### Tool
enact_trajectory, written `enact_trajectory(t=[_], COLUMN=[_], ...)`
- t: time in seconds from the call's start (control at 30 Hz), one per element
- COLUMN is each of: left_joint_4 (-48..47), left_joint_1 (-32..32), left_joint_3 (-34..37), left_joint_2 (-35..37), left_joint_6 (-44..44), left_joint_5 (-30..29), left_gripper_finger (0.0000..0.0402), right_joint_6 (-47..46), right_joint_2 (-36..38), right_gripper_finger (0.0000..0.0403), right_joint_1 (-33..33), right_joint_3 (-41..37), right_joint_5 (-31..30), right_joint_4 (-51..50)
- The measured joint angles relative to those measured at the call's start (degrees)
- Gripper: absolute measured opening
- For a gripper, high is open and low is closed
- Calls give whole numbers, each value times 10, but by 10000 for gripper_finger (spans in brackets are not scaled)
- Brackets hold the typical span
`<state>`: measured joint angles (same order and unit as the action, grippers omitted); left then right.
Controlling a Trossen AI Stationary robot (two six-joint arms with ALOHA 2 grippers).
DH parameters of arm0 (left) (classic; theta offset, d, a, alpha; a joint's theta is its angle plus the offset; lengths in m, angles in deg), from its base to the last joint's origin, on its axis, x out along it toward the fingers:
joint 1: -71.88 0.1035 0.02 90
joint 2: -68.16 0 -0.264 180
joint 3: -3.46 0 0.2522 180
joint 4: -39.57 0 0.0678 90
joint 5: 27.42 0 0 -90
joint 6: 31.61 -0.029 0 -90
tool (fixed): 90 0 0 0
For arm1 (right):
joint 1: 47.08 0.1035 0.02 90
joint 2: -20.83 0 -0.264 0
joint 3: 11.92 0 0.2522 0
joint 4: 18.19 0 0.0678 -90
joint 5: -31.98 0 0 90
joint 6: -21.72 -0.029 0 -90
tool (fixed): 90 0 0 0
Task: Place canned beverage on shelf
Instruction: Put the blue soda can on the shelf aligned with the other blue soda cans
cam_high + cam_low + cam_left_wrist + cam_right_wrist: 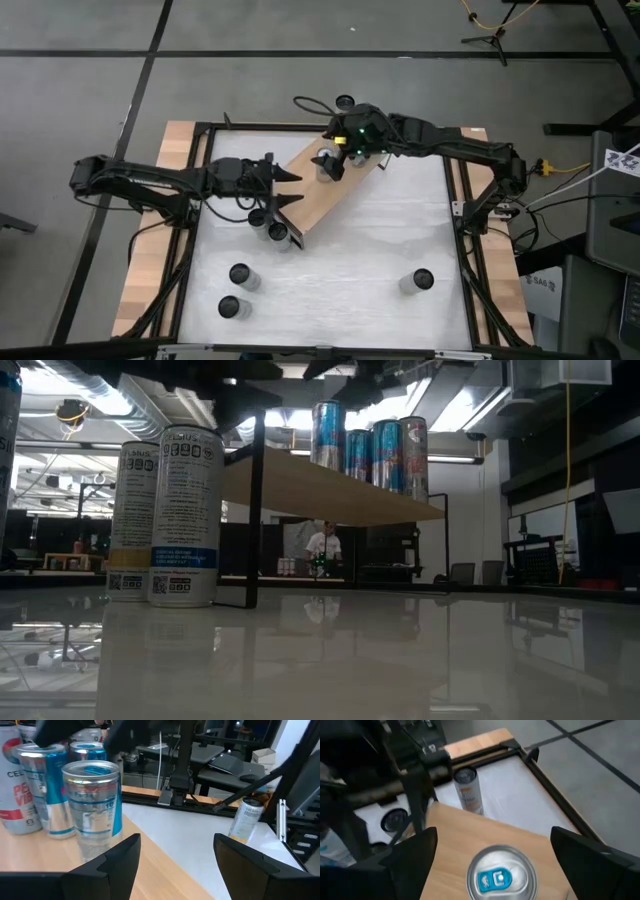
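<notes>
The shelf (335, 195), a light wooden board on black frame ends, lies slantwise across the table's far middle. Several canned beverages (388, 455) stand upright on it. My right gripper (494, 840) hangs open over the shelf. Its fingers stand apart on either side of a silver can with a blue tab (502, 876), which stands on the board. My left gripper (176, 852) is open at the shelf's left part (290, 187). It points level toward the blue-and-silver cans (95, 805), with nothing between its fingers.
Two white cans (185, 515) stand on the table by the shelf's near-left end. Two more stand near the front left (240, 275), (229, 307), and one at the front right (420, 280). Another can (469, 790) stands beyond the shelf. A black frame (455, 200) borders the table.
</notes>
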<state>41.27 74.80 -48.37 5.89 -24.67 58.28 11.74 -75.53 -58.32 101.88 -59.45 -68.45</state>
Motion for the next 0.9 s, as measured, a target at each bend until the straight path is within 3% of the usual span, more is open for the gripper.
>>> enact_trajectory(t=[0.4, 0.9], left_joint_4=[116, 214], left_joint_1=[1, 1], left_joint_3=[0, 0], left_joint_2=[-95, -172], left_joint_6=[0, -35], left_joint_5=[-167, -192], left_gripper_finger=[246, 246], right_joint_6=[92, 118], right_joint_2=[0, 1], right_gripper_finger=[383, 383], right_joint_1=[0, 0], right_joint_3=[65, 69], right_joint_5=[0, 0], right_joint_4=[-49, -57])
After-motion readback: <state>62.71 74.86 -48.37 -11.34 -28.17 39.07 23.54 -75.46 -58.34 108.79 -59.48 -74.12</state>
